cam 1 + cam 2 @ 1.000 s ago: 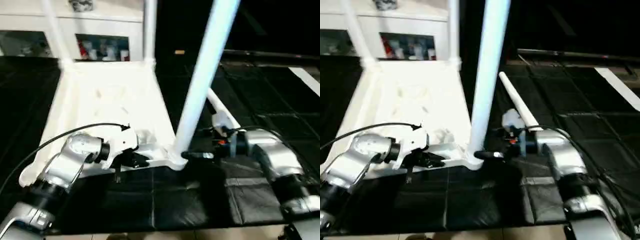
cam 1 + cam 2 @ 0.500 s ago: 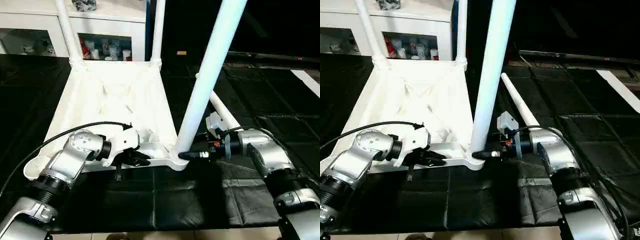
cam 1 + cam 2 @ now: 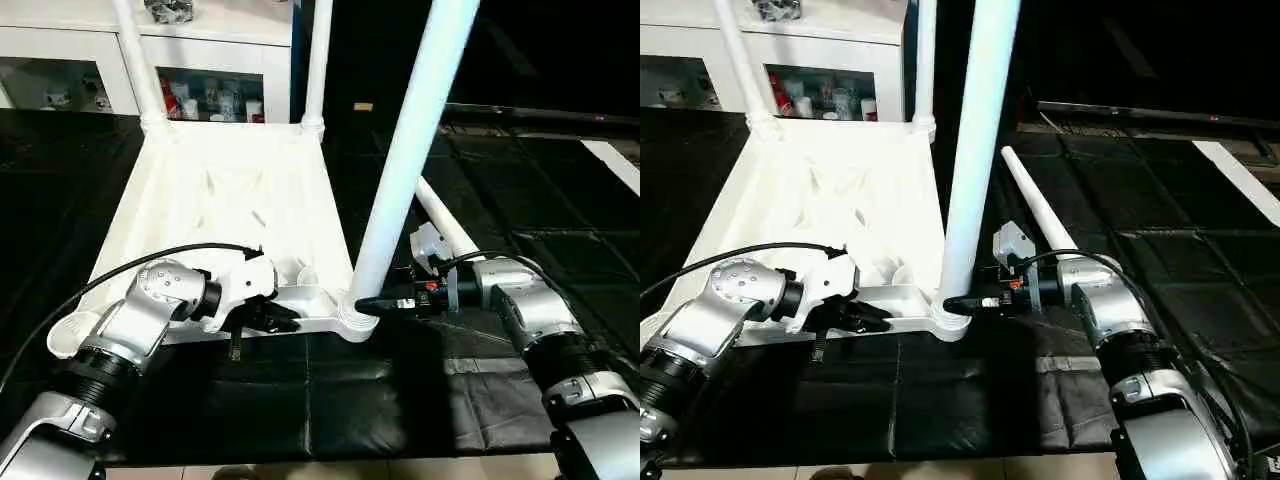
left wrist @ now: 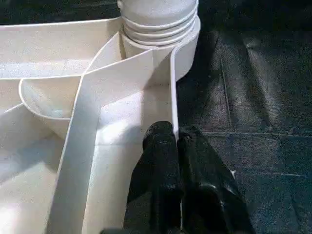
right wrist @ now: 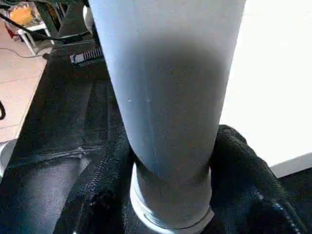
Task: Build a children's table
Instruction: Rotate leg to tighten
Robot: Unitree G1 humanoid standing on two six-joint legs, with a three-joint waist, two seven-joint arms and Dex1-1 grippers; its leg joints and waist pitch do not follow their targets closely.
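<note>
You lose the top of the near leg [image 3: 410,170] and both far legs [image 3: 135,60] past the picture's upper edge. The right pincer [image 3: 368,305] sits at that leg's foot, its fingers closed on it. Items inside the cabinet [image 3: 210,95] are too small to tell.
</note>
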